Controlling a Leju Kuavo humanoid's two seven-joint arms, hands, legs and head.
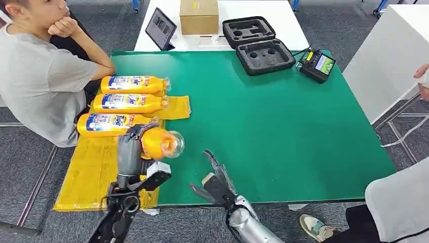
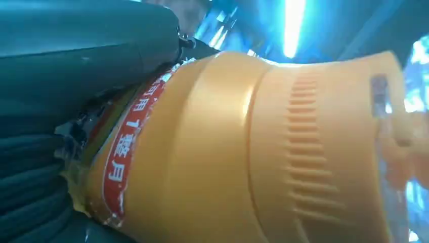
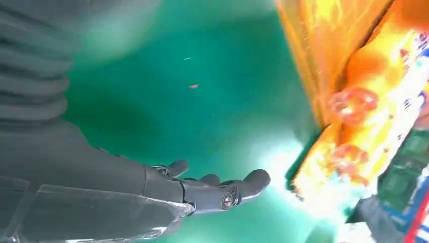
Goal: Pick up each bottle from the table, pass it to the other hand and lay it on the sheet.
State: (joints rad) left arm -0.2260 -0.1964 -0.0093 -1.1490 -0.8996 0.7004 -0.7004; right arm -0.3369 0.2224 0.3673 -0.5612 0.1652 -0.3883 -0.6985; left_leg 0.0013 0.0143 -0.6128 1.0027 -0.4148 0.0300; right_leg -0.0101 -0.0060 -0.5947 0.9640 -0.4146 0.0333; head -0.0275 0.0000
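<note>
At the far left a person in a grey shirt [image 1: 35,76] sits leaning an elbow on the green table [image 1: 283,131], chin propped on a fist. Beside that elbow a yellow sheet [image 1: 88,174] covers the table's left edge, and three orange bottles lie on it side by side, caps pointing right: the farthest bottle [image 1: 132,84], the middle bottle [image 1: 129,103] and the nearest bottle [image 1: 114,124], each with a blue and white label whose large blue lettering reads "Tide". Just in front of them the left hand [image 1: 130,152] grips a fourth orange bottle [image 1: 161,143] above the sheet's right edge, its clear cap turned right; the left wrist view shows a red band on it with white Chinese characters, among them "用", "1" and "月". To its right the right hand [image 1: 215,179] hovers low over the bare green near the front edge, fingers spread and holding nothing. Farther back, a tablet [image 1: 161,29] leans on a white table [image 1: 243,10] next to a cardboard box [image 1: 199,16]; an open black foam case [image 1: 258,44] holds only moulded recesses, and a black handheld device [image 1: 317,65] with a lit screen sits right of it. Grey carpet [image 1: 354,30] surrounds everything.
</note>
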